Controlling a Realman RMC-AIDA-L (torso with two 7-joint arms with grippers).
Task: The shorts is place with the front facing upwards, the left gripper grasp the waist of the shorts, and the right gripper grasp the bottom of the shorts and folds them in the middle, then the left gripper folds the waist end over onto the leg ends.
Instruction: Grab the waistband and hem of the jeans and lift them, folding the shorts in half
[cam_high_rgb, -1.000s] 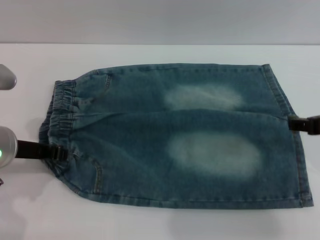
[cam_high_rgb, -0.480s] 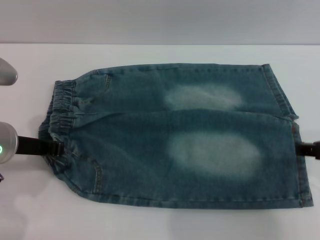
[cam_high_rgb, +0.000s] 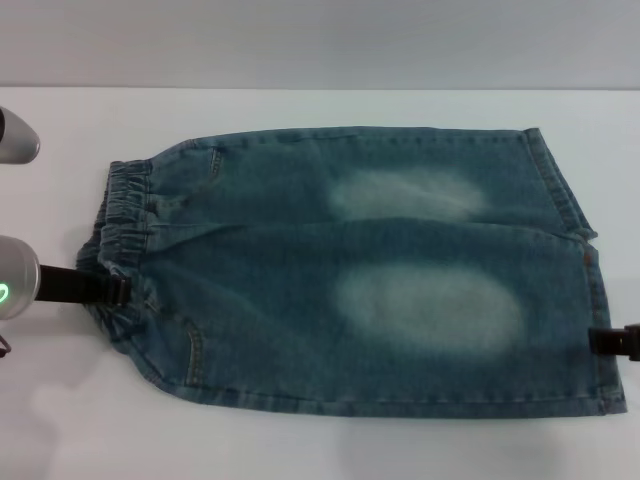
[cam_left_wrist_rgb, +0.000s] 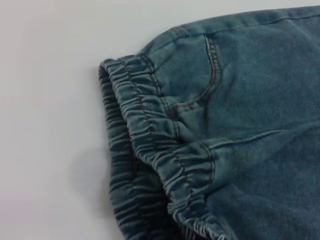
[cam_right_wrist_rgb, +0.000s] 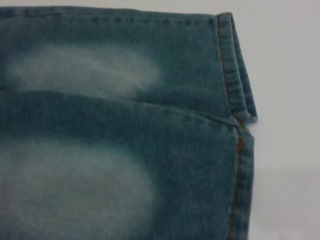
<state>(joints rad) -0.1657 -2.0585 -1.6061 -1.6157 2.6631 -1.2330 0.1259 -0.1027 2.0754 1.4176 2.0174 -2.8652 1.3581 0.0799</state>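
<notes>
The shorts (cam_high_rgb: 350, 270) lie flat on the white table, front up, with two pale faded patches. The waist of the shorts (cam_high_rgb: 125, 210) is the gathered elastic band at the left end; it shows close up in the left wrist view (cam_left_wrist_rgb: 160, 150), with pocket stitching beside it. The bottom of the shorts (cam_high_rgb: 590, 280), the stitched leg hems, is at the right end and also appears in the right wrist view (cam_right_wrist_rgb: 235, 100). My left gripper (cam_high_rgb: 118, 289) reaches in from the left, its tip at the near part of the waistband. My right gripper (cam_high_rgb: 600, 341) sits at the near leg's hem, at the right edge.
The white table (cam_high_rgb: 300, 440) surrounds the shorts on all sides and ends at a grey wall behind. A grey rounded part of the robot (cam_high_rgb: 15, 140) shows at the far left edge.
My right gripper has slid along the hem edge toward the near side of the table. My left gripper has shifted slightly away from the near edge, staying at the waistband. The shorts lie as before.
</notes>
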